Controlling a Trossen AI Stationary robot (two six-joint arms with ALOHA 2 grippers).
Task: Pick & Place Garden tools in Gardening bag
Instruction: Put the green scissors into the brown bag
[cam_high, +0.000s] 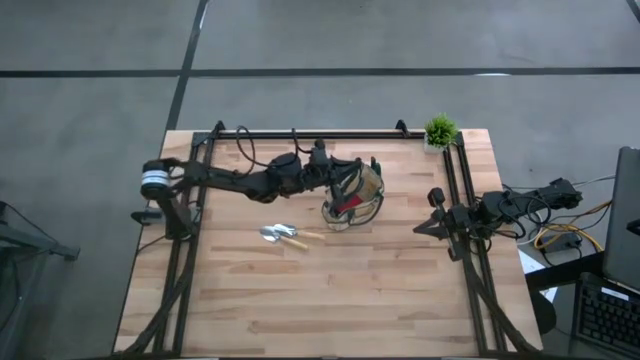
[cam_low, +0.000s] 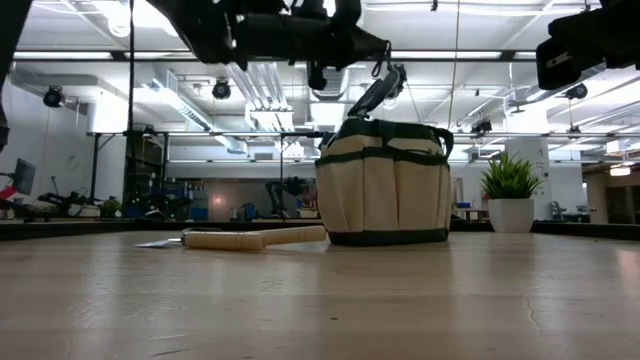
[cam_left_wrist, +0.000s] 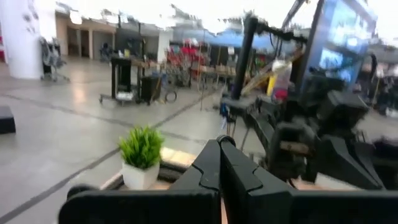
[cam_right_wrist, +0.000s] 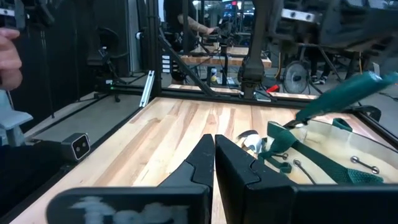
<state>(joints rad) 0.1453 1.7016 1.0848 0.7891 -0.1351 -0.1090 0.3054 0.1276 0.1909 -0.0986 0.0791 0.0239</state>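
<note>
On the desk (cam_high: 330, 290) we see the gardening bag (cam_high: 356, 196) near centre, the trowel (cam_high: 285, 236) at its 8 o'clock. Our left hand (cam_high: 345, 183) hovers over the bag, fingers together, holding nothing; our right hand (cam_high: 432, 212), likewise closed and empty, waits at 3 o'clock.

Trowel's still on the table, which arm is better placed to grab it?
Left, probably. The left pincer hangs over the gardening bag, with the trowel lying just beside that bag. The right pincer waits, fingers shut, at the table's right edge, farther away.
</note>
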